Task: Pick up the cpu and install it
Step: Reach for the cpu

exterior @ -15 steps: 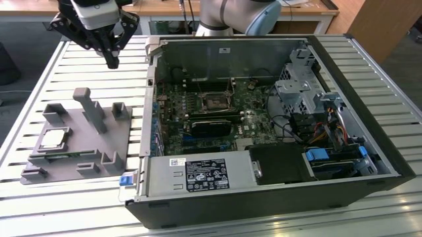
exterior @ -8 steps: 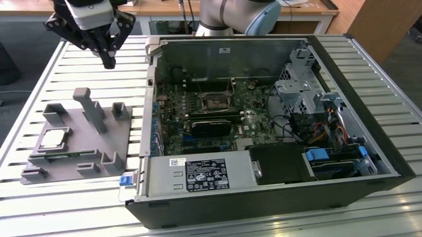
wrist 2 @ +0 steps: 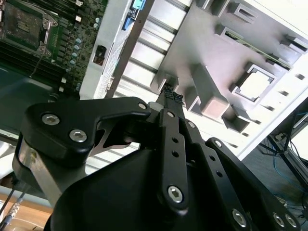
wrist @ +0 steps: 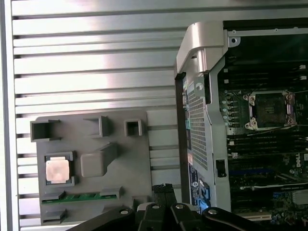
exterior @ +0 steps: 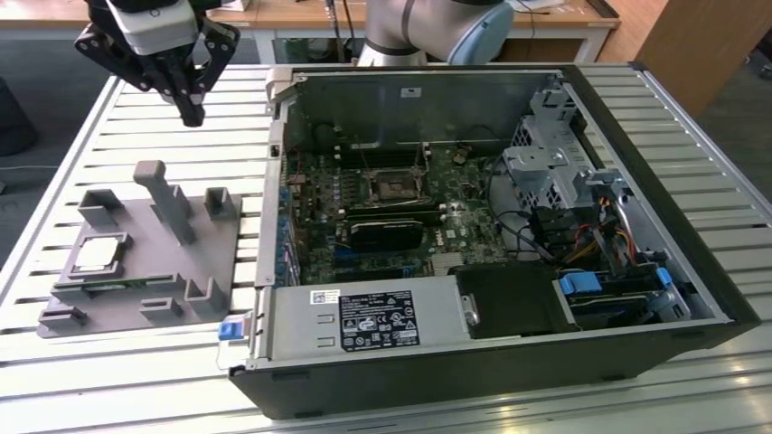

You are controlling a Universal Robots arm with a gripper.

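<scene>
cpu (exterior: 97,254) in grey tray (exterior: 111,312), fingers (exterior: 191,108) closed

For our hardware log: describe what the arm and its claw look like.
The claw is black, built of jointed links pinned with silver screws, below a white-and-grey body. Its tips carry dark textured pads. The arm is a silver-grey tube with a pale blue joint cap.

Exterior view: the picture's edge cuts off the arm (exterior: 422,32) at twelve o'clock and the gripper (exterior: 191,115) at eleven o'clock.
</scene>
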